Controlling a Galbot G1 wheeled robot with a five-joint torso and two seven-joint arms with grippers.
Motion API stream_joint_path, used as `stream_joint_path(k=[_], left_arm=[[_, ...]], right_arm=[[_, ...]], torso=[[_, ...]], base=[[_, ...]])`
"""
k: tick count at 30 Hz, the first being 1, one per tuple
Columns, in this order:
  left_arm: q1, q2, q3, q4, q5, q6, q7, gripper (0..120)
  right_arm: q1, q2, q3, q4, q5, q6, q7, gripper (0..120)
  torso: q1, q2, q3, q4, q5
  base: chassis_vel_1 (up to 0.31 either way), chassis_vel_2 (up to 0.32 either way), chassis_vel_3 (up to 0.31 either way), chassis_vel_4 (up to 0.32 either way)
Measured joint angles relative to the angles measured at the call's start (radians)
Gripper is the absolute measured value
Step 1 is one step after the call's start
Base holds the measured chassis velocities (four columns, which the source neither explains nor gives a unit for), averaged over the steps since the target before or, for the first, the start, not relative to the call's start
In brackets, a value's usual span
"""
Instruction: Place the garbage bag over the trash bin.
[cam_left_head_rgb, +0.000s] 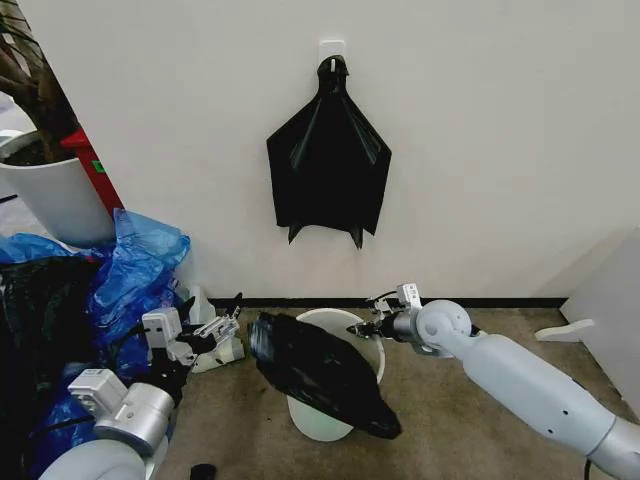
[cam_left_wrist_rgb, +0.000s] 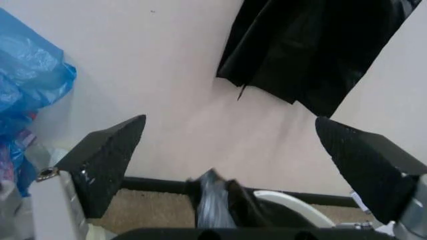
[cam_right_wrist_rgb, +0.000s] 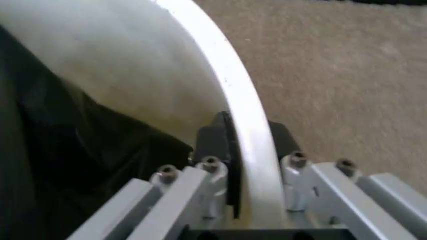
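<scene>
Right gripper (cam_right_wrist_rgb: 243, 145): I have it clamped on the trash bin (cam_left_head_rgb: 372, 345) rim, wall side.
Left gripper (cam_left_head_rgb: 222, 330): jaws apart, empty, just beside the bin.
Garbage bag (cam_left_head_rgb: 320, 372): draped across the bin's front, mouth unspread.
Advice: I'd hold the rim steady while stretching film around it.

The glossy black garbage bag (cam_left_head_rgb: 325, 370) lies crumpled across the front rim of the off-white trash bin (cam_left_head_rgb: 368, 345), spilling down its side onto the carpet.

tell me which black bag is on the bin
The wrinkly garbage bag draped across the trash bin; the flat fan-shaped black bundle hangs on the wall.
</scene>
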Motion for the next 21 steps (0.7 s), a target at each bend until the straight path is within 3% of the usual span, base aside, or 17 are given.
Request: stream_joint_path(k=[8,12,15,21], left_arm=[[0.011,-0.015,0.044,0.006,0.05,-0.017,0.021,100],[0.012,-0.017,0.049,0.006,0.054,-0.019,0.026,100],[0.016,-0.018,0.05,0.004,0.057,-0.019,0.028,100],[0.025,-0.031,0.054,0.006,0.077,-0.024,0.038,100]], right_arm=[[-0.115,0.032,0.143,0.183,0.157,0.003,0.393,0],[-0.179,0.038,0.201,0.274,0.246,0.013,0.514,0],[-0.276,0.026,0.24,0.358,0.273,0.094,0.606,0],[-0.39,0.07,0.29,0.425,0.197,0.203,0.671,0]], torso=[[0.0,0.0,0.0,-0.0001,-0.0003],[0.0,0.0,0.0,-0.0001,-0.0001],[0.0,0.0,0.0,-0.0008,-0.0006],[0.0,0.0,0.0,-0.0005,-0.0003]], base=[[0.0,0.0,0.0,0.0],[0.0,0.0,0.0,0.0],[0.0,0.0,0.0,0.0],[0.0,0.0,0.0,0.0]])
